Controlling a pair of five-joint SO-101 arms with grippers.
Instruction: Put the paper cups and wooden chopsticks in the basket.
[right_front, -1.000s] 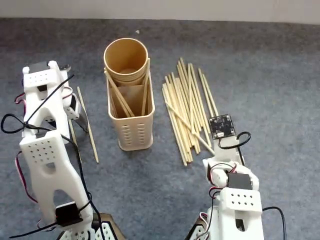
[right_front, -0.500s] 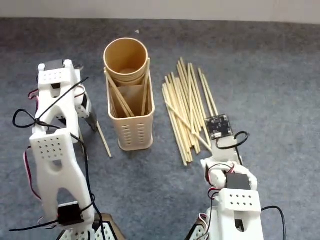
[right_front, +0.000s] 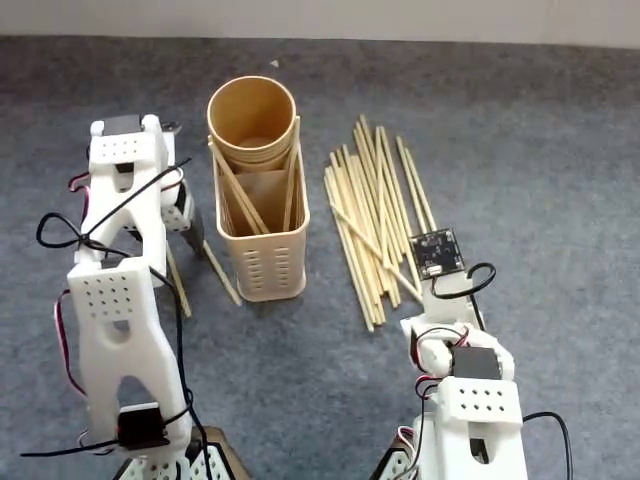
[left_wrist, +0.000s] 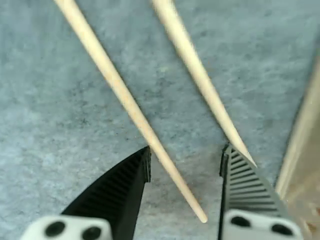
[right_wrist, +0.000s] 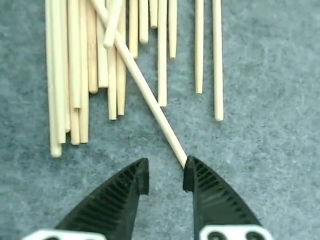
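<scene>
Left gripper (left_wrist: 186, 150) is gaping over the carpet (left_wrist: 55, 130), with the basket (left_wrist: 300, 130) wall just beside one finger. Two chopsticks (left_wrist: 115, 85) are pointing away from it, one passing between its fingers. Right gripper (right_wrist: 166, 162) is also hanging released; the pile (right_wrist: 85, 75) is lying lengthwise ahead, a slanted stick (right_wrist: 145, 95) ending at one fingertip. A cup (right_front: 252, 120) is standing in the basket.

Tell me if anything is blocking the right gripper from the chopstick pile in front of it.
Nothing visible. The right gripper is open over bare carpet; the slanted chopstick ends right at it, with the chopstick pile beyond.
</scene>
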